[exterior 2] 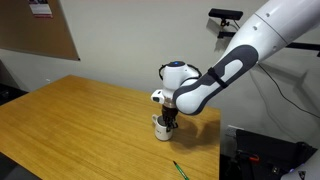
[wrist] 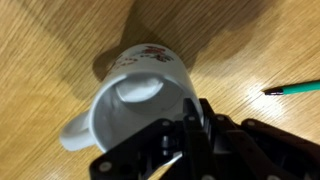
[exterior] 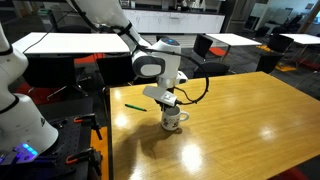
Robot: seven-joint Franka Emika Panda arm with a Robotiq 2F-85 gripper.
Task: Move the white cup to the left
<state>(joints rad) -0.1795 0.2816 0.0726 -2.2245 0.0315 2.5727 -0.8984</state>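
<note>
Closest in, the wrist view has the tool entering at six o'clock. Its fingers sit near together right at the rim of the cup, and they already pinch the wall.

The cup stands upright on the surface, with its handle at eight o'clock and red markings at twelve. It looks like glazed ceramic: stiff, fairly light, slick under metal fingers, and likely to chip if tipped or dropped. I'd take it by the wall at the rim, one finger inside and one outside, away from the handle, and lift it only just clear.

The wrist view shows the markings and which way the handle points. It also shows a green pen at three o'clock, apart from the cup.

Stepping back, both exterior views show the arm coming down from above onto the cup and bare wood around it. Farther off, an exterior view shows other tables.
</note>
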